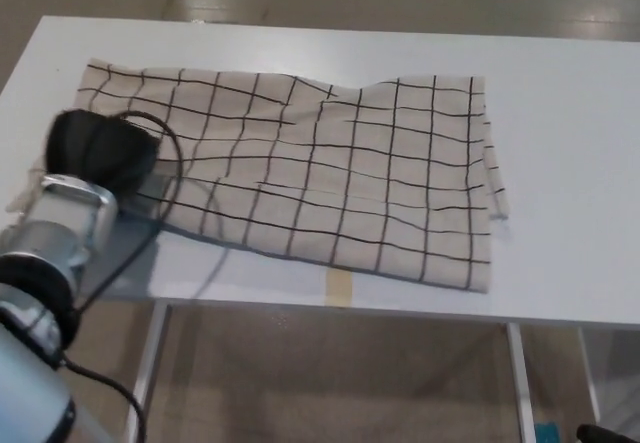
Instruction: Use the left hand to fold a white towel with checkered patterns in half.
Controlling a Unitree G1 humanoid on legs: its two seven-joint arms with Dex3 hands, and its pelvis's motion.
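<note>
Bare counter (570, 163) lies open right of the towel (330, 163) and along its far edge. Only the left hand (100, 151) and its cable (170, 178) sit over the towel's left end.

White table (590, 163), top fills most of the view, near edge at 6 o'clock. Towel (340, 173) lies directly on it: white, black check lines, spread mostly flat with some wrinkles, long axis running 9 to 3 o'clock. Its corner at about 5 o'clock sits close to the table's near edge. Strip of tan tape (341, 284) on that edge at 6.
</note>
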